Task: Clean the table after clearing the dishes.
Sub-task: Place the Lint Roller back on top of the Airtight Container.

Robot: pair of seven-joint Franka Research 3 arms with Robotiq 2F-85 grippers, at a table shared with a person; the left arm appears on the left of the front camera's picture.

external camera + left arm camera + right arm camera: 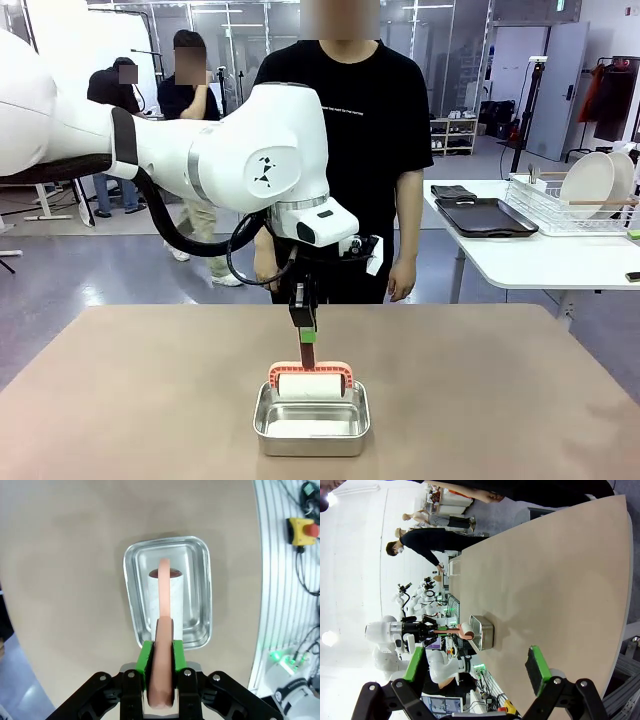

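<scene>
One lint roller [311, 385] hung over the steel pan [312, 428] on the tan table [520, 400], handle clenched in the left gripper [305, 338]; right gripper [475, 672] gaped empty. Dragging sideways could snag the rim and tip the pan.

Open workroom, grey floor [120, 270], even bright overhead light. White table [540, 262] at 3 o'clock carries a wire dish rack [565, 210] and dark trays [485, 216]. Shelving [455, 135] at 1 o'clock against the back wall. Two people [160, 120] stand at 10 o'clock.
</scene>
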